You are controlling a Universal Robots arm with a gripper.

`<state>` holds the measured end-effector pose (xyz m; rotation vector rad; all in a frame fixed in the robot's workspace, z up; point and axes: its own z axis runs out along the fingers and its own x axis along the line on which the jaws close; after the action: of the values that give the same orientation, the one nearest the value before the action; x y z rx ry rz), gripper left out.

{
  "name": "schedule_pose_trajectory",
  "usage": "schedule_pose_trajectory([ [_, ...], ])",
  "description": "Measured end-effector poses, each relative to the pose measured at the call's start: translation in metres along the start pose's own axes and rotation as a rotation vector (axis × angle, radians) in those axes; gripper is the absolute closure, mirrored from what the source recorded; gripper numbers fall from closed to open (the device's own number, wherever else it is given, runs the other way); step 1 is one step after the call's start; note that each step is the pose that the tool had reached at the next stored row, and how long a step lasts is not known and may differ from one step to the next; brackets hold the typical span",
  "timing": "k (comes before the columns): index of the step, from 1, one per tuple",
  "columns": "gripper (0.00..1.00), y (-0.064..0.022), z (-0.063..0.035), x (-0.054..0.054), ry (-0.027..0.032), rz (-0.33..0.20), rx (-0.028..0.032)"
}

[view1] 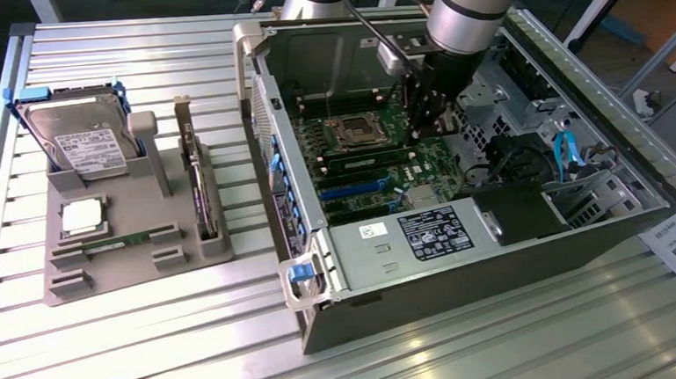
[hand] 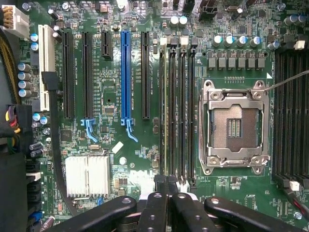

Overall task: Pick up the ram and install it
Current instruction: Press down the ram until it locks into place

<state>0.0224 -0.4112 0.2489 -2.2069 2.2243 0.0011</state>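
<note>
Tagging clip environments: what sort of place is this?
Probably a robotics lab bench for PC assembly: an open computer case on a slatted metal table, a grey fixture holding a hard drive, a robot arm reaching into the case.

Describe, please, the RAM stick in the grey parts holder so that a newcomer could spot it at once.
Left of the open computer case in the exterior view, a grey parts holder sits on the slatted table. The ram rests in a low slot in front of the square silver processor: a long, narrow green strip, unlike the hard drive and the taller dark expansion card.
</note>
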Motion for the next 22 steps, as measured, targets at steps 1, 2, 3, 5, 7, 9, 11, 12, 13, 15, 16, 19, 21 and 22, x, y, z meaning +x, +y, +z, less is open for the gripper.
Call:
schedule_pose_trajectory([
  [1,0.9,-0.0008,0.0,0.0,0.0,0.0,0.0],
  [2,0.9,-0.002,0.0,0.0,-0.0001,0.0,0.0],
  [3,0.9,-0.0032,0.0,0.0,0.0,0.0,0.0],
  [5,0.9,-0.0032,0.0001,0.0,0.0,0.0,-0.0001],
  [7,0.9,-0.0033,0.0014,0.0,-0.0004,0.0,0.0001],
  [9,0.9,-0.0033,0.0033,0.0,-0.0004,0.0,0.0],
  [11,0.9,-0.0033,0.0047,0.0,-0.0004,0.0,0.0],
  [12,0.9,-0.0033,0.0052,0.0,-0.0003,0.0,0.0],
  [13,0.9,-0.0033,0.0052,0.0,-0.0001,0.0,-0.0001],
  [15,0.9,-0.0032,0.0054,-0.0001,-0.0004,0.0,0.0],
  [16,0.9,-0.0029,0.0056,-0.0002,-0.0003,0.0,0.0],
  [19,0.9,-0.0029,0.0057,-0.0002,-0.0002,0.0,0.0],
  [21,0.9,-0.0028,0.0073,-0.0002,-0.0005,0.0,0.0],
  [22,0.9,-0.0028,0.0085,-0.0002,-0.0004,0.0,0.0],
])
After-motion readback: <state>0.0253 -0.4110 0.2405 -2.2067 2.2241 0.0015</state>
